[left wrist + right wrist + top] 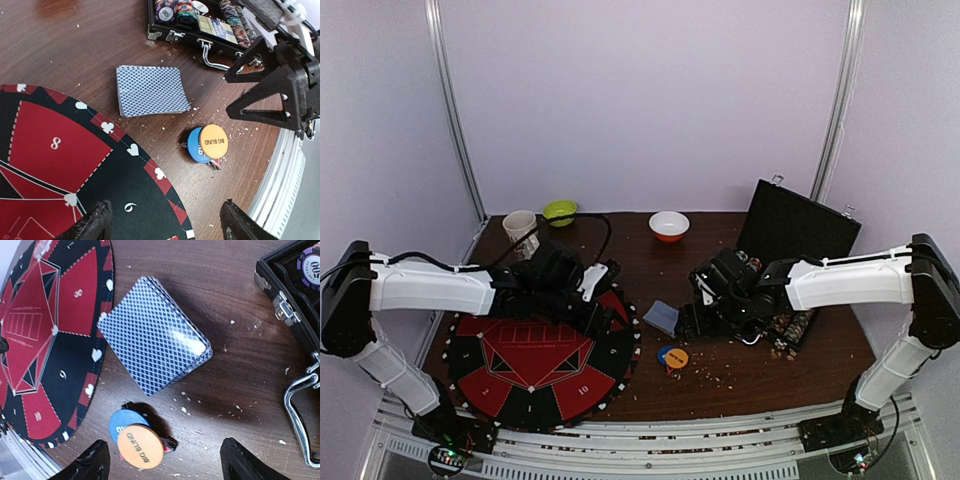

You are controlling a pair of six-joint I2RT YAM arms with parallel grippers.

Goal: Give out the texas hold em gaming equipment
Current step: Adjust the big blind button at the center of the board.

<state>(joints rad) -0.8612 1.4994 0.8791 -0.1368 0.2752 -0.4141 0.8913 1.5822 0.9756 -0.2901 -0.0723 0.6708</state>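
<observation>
The deck of cards (154,347) lay face down on the bare wooden table (620,235), a squared stack with a fine blue cross-hatched back, its top card shining a little under the light. It would probably handle as light but slick: the cards could shear and fan out under a sideways push, so the safest hold seemed to be across the two long edges, low enough to catch the bottom card. Just beside it, toward the near edge, the orange button (140,446) marked BIG BLIND overlapped the blue button (122,422), with a red-black marker (216,164) peeping from underneath; these looked stiff, thin and hard to lift off flat wood. Striped chips (235,20) sat in rows inside the open black case (175,35), on the far side of the deck from the red-and-black round mat (50,150). The right gripper (162,460) hovered above the deck and buttons, fingers spread wide with nothing between them. The left gripper (167,222) hung over the mat's edge, likewise spread and empty.
</observation>
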